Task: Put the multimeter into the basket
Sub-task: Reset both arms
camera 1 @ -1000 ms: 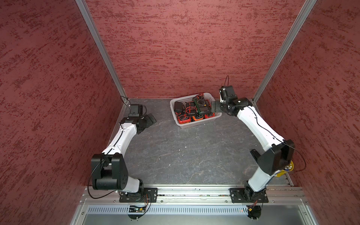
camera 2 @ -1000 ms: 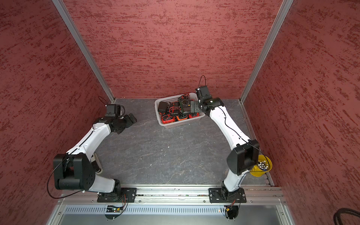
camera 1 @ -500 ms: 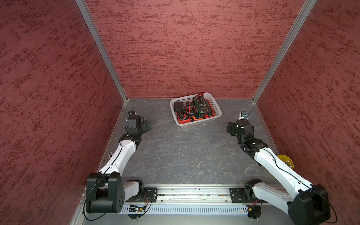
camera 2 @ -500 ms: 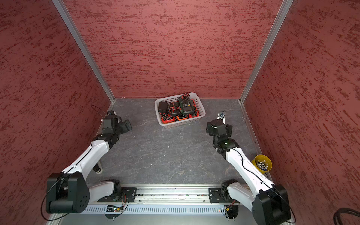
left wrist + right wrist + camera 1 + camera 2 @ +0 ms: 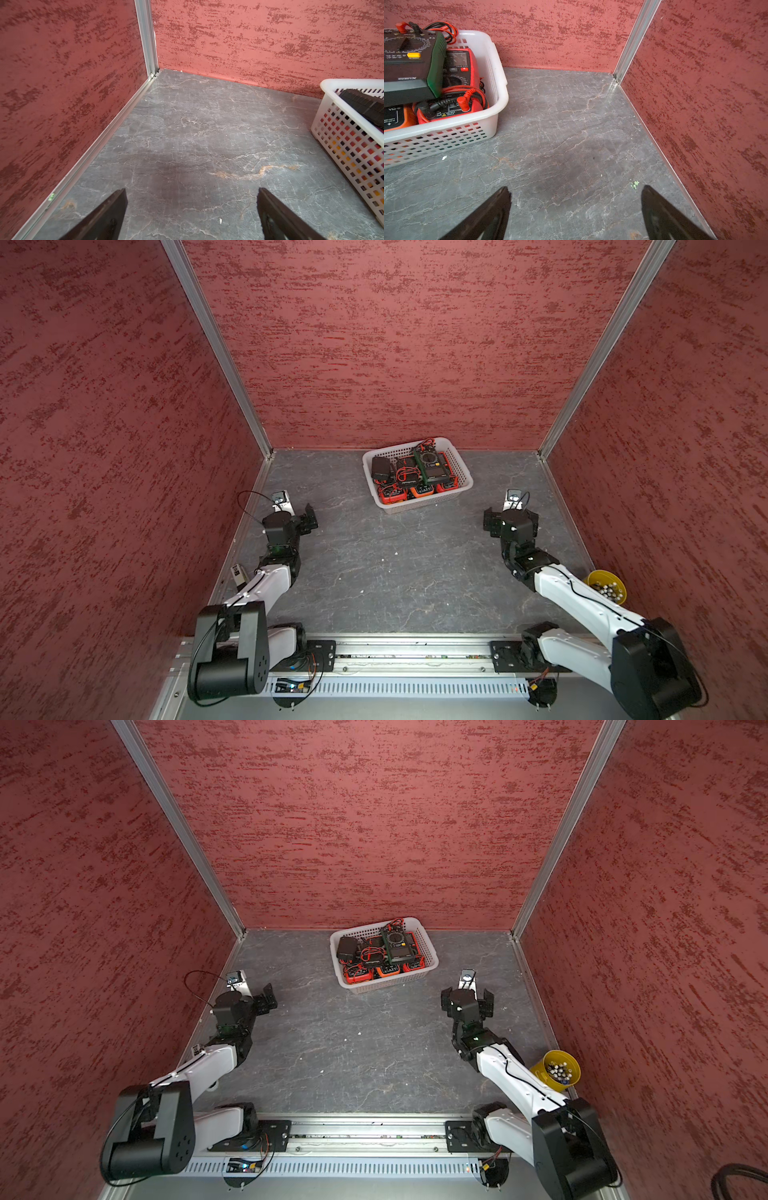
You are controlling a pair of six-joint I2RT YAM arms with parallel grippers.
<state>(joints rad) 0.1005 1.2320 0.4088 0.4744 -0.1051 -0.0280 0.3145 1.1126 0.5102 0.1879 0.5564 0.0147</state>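
The white perforated basket stands at the back of the grey floor in both top views. Several multimeters lie inside it. A dark green one rests on top, above red and orange ones with coiled leads. My left gripper hovers open over bare floor near the left wall, with the basket's side off to one side. My right gripper is open over bare floor, apart from the basket's corner. Neither gripper holds anything.
A small yellow cup of small parts sits at the right edge beside the right arm. Red textured walls enclose the floor on three sides. A metal rail runs along the front.
The right gripper has drawn back from the basket's right rim to the floor in front and to the right of it. The left arm has also pulled back toward the front.
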